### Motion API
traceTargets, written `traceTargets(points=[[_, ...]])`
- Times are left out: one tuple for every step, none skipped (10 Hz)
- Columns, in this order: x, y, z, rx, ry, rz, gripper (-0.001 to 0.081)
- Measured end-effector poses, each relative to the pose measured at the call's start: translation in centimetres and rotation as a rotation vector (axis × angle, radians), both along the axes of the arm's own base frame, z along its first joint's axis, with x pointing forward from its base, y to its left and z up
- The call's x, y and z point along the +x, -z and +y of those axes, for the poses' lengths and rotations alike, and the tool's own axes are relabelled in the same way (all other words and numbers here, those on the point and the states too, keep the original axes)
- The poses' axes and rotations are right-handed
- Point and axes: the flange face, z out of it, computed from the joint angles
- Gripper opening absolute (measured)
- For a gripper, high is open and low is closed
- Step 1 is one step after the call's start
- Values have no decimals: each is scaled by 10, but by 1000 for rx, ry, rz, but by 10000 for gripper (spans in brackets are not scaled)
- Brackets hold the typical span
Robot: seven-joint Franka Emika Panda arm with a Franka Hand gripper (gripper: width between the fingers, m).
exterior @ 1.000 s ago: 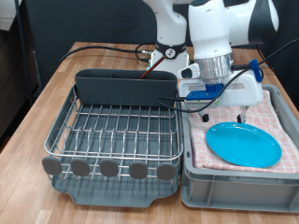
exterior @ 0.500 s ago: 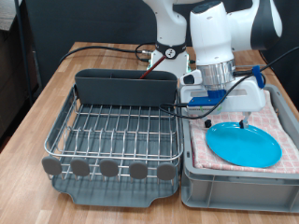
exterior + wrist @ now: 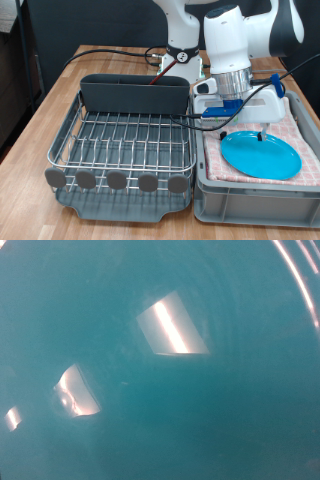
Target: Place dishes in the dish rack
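One dish shows, the light-blue plate (image 3: pixel 260 155), lying at lower right in the cloth-lined bin (image 3: pixel 250 200). Your gripper (image 3: pixel 243 130) has sunk over the last second onto its upper-left rim; it is fully open. The dish rack (image 3: pixel 122 145), centre-left, holds no dishes.

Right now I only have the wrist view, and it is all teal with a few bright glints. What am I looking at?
Observer: The round flat light-blue plate, lying on pink checked cloth in the grey bin.
Operator: Where is the end effector?
Observer: The end effector is right above the plate's far edge.
Operator: Anything in the dish rack?
Observer: No dishes show on the silver wire dish rack.
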Motion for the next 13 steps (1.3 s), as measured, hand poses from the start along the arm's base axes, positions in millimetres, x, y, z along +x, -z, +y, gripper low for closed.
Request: traceTargets(points=[[1,0,0,0,0,-2,802],[1,-1,0,0,0,-3,802],[1,-1,0,0,1,-3,600],[1,-1,0,0,1,-4,450],[1,-1,0,0,0,-4,450],[1,-1,2,0,1,-6,266],[1,-2,3,0,1,-9,266],[1,-2,5,-3,1,-15,87],[1,-3,6,-5,3,-20,30],[4,-4,6,-20,1,-19,30],[8,-8,7,-49,-8,-4,30],[12,-17,7,-81,-15,20,30],[15,-30,6,-108,-18,46,30]])
